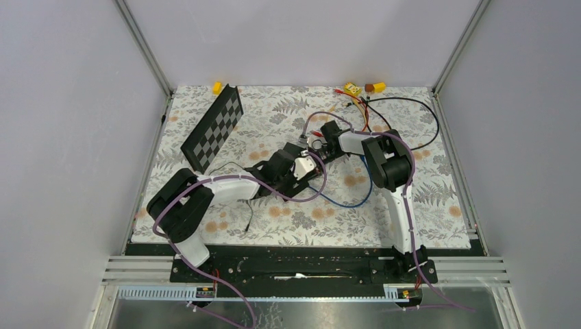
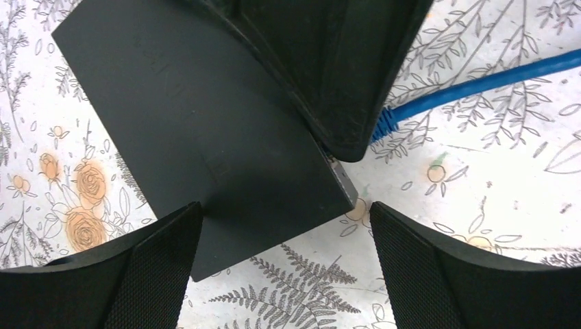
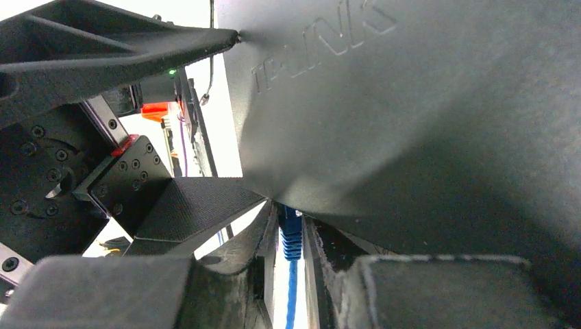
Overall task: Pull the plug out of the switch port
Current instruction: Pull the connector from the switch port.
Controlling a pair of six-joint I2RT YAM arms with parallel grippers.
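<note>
Lying flat, matte-black rectangular switch (image 2: 205,137), ribbed blue plug (image 2: 385,123)

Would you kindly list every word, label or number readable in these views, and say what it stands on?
"TP-LINK": embossed on the switch, right wrist view, letter tops cropped.
Faint embossing on it, left wrist view: unreadable.
Yellow device at the far edge: markings too small to read.

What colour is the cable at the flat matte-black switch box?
Blue; the thin round cable shows best in the left wrist view.
</note>
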